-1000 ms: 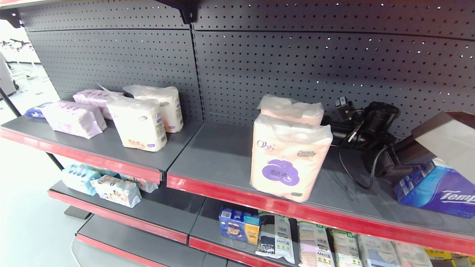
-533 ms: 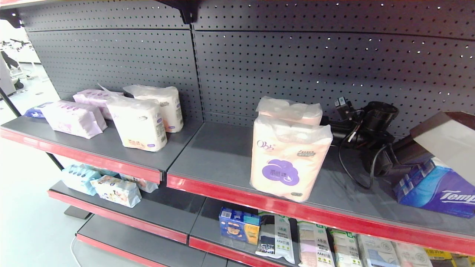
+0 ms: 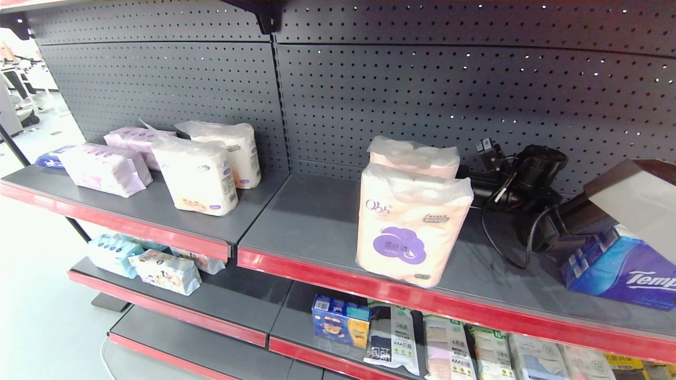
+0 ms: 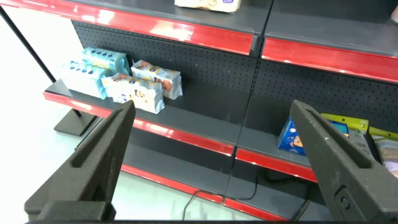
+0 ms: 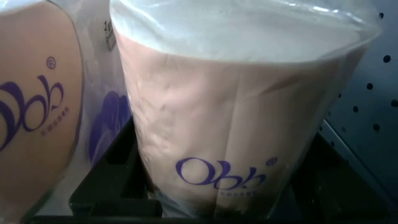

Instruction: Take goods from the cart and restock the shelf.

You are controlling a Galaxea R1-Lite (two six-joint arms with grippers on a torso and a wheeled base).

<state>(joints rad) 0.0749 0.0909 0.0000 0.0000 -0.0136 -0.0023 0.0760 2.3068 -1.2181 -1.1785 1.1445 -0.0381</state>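
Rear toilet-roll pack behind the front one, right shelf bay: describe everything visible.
The rear toilet-roll pack is peach rolls in clear, crinkled plastic film with purple print. It is upright, close behind the matching front pack on the grey shelf, its top showing above that pack. The right hand grips its lower sides.

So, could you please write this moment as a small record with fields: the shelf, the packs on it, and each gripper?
shelf: dark board with a red front edge
front pack: peach tissue pack, upright near the shelf edge
rear pack: second peach pack, directly behind the front pack
right gripper: closed on the rear pack, at shelf level
left gripper: open, holding nothing, facing the lower shelves
blue pack: lying at the right end of the shelf
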